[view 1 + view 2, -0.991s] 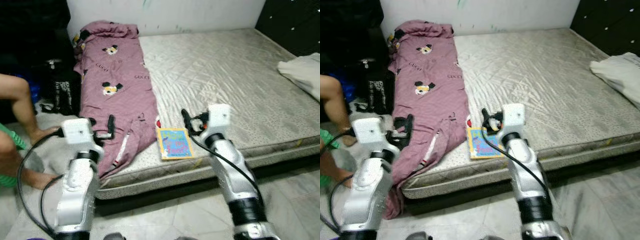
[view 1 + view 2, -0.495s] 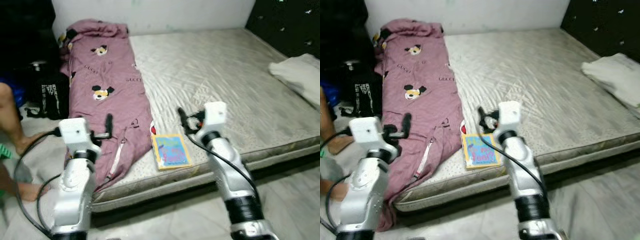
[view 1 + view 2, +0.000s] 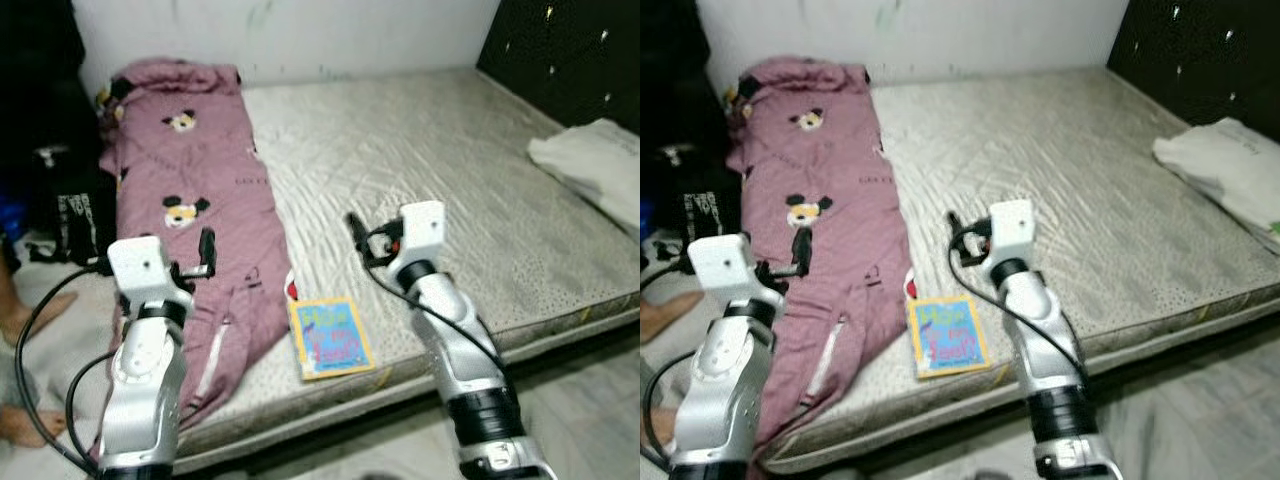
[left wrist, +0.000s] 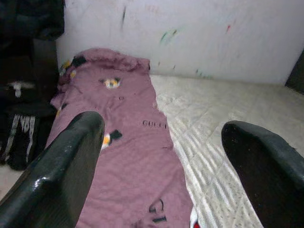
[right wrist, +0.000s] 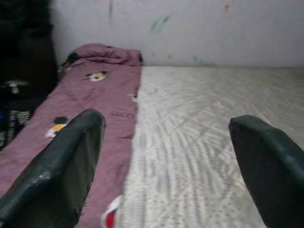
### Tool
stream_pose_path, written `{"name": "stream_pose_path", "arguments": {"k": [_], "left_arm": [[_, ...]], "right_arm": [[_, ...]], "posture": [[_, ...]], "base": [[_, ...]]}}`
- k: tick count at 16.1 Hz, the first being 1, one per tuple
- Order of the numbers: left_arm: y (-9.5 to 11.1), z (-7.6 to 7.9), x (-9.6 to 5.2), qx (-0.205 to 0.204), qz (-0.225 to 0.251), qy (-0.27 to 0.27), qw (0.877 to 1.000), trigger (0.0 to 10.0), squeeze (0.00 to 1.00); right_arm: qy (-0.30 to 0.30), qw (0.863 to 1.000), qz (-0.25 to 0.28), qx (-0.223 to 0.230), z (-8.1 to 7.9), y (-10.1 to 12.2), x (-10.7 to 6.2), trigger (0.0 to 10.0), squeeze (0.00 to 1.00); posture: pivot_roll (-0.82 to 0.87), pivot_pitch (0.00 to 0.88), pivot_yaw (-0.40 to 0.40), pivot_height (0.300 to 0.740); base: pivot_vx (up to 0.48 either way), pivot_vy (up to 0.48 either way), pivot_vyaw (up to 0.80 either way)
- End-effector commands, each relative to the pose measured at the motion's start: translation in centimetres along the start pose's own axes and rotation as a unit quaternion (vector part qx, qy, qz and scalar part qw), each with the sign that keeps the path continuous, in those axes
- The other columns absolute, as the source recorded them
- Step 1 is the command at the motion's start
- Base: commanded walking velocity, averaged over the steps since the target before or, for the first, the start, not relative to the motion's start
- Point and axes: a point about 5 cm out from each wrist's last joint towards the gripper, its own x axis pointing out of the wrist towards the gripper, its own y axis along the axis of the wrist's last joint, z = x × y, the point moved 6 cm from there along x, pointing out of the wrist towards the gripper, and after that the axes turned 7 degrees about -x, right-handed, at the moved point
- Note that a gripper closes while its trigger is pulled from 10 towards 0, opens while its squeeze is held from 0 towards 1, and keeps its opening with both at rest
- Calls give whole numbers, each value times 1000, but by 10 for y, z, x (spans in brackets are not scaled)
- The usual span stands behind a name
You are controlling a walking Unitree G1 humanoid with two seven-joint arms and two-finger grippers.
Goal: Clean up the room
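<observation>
I see a small blue-and-yellow picture book [image 3: 331, 338] lying flat at the near edge of the bare grey quilted mattress [image 3: 470, 180], just beside a long mauve cartoon-print blanket [image 3: 195, 210] whose lower end drapes off the side. My left gripper [image 4: 166, 156] and right gripper [image 5: 166, 152] hover wide open, holding nothing. A folded white cloth [image 3: 590, 165] is cut off at the frame edge.

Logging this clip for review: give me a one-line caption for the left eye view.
Both open grippers, left and right, raised over a bare mattress holding a mauve cartoon-print blanket and a children's book.
</observation>
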Motion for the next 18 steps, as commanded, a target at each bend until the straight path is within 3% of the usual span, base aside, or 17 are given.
{"name": "stream_pose_path", "arguments": {"k": [1,2,3,4,6,8,10,12,18], "left_arm": [[-10,1,0,0,-31,14,999,10000,0],[-11,1,0,-1,-33,14,999,10000,0],[-6,9,-1,-11,-18,-31,999,10000,0],[-4,2,-2,21,-11,-16,1000,10000,0],[-7,-16,-8,24,-21,26,999,10000,0],[-2,-20,-11,20,-3,28,999,10000,0],[-9,-27,-22,9,-27,33,999,10000,0],[-11,-34,-26,12,-33,43,998,10000,0],[-12,-33,-26,11,-35,40,999,10000,0]], "right_arm": [[-13,1000,-3,-4,11,-1,-2,10000,0],[-13,1000,-3,-4,11,-1,-1,10000,0],[-13,1000,-2,-4,11,-1,-2,10000,0],[-13,1000,-2,-4,10,-1,-1,10000,0],[-16,1000,-3,0,12,-1,-3,10000,0],[-22,1000,-6,6,14,-3,-5,10000,0],[-34,999,-15,35,16,-9,-12,10000,0],[-31,999,-16,33,12,-11,-16,10000,0],[-44,998,-35,4,21,-22,-24,10000,0]], "posture": [[-91,0,-29,740],[-91,5,-29,740],[-91,3,-30,740],[-90,2,-31,740],[-84,17,-32,740],[-80,33,-32,740],[-71,60,-35,740],[-70,65,-36,740],[-77,67,-43,740]], "base": [[0,0,0],[0,0,0],[0,0,0],[0,0,0],[0,0,0],[0,0,0],[0,0,0],[0,0,0],[0,0,0]]}}
